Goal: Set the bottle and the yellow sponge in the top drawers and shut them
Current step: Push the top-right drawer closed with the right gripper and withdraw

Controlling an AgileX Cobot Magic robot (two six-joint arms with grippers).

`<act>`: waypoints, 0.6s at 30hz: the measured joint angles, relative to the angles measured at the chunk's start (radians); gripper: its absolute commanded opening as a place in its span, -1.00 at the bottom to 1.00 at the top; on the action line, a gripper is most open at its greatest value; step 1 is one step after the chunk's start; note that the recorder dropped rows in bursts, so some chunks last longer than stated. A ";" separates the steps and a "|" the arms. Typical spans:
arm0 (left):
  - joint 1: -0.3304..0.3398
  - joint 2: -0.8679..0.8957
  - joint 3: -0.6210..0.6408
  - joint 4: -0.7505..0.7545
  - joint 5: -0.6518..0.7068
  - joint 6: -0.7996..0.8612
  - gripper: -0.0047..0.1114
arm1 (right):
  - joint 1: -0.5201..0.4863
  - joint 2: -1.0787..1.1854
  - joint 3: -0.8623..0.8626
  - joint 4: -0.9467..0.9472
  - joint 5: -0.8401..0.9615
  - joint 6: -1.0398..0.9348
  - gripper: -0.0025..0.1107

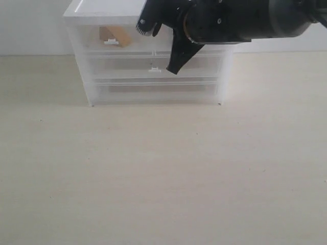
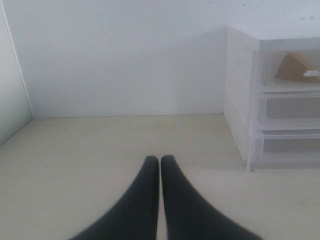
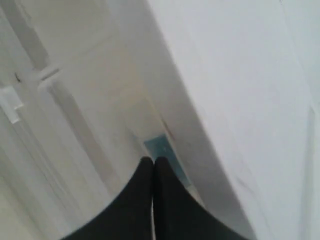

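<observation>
Just beyond your right gripper (image 3: 153,161), jaws touching and empty, the bottle (image 3: 164,149) is showing as a teal patch through the right top drawer (image 3: 125,110); whether that drawer is sitting fully home, you cannot tell. Well off from your left gripper (image 2: 160,161), jaws likewise touching, the yellow sponge (image 2: 296,67) is lying inside the shut-looking left top drawer (image 1: 88,40).

The yellow sponge (image 1: 115,37) is a small tan-yellow wedge. It lies inside the left top drawer (image 1: 87,37), a cloudy white box that is pushed in. The sponge is up and to the left of the right end effector (image 1: 173,69), well apart from it. The bottle (image 3: 161,146) shows only as a blurry blue-green patch through cloudy plastic, just past that end effector's tip. The right top drawer (image 1: 214,47) is mostly hidden.
</observation>
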 measured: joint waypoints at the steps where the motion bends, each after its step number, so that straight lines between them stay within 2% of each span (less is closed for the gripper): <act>1: 0.000 0.000 0.000 0.000 0.000 0.000 -0.85 | 0.002 0.007 -0.009 0.009 0.015 0.025 -0.96; 5: 0.000 0.000 0.000 0.000 0.000 0.000 -0.85 | 0.013 -0.004 -0.023 0.066 0.101 0.133 -0.96; 9: 0.000 0.000 0.000 0.000 0.000 0.000 -0.85 | -0.007 -0.126 0.083 0.097 0.134 0.220 -0.96; 11: 0.000 0.000 0.000 0.000 0.000 0.000 -0.85 | -0.014 -0.224 0.175 0.100 0.086 0.314 -0.96; 18: 0.000 0.000 0.000 0.000 0.000 0.000 -0.85 | -0.017 -0.613 0.605 0.058 -0.252 0.667 -0.96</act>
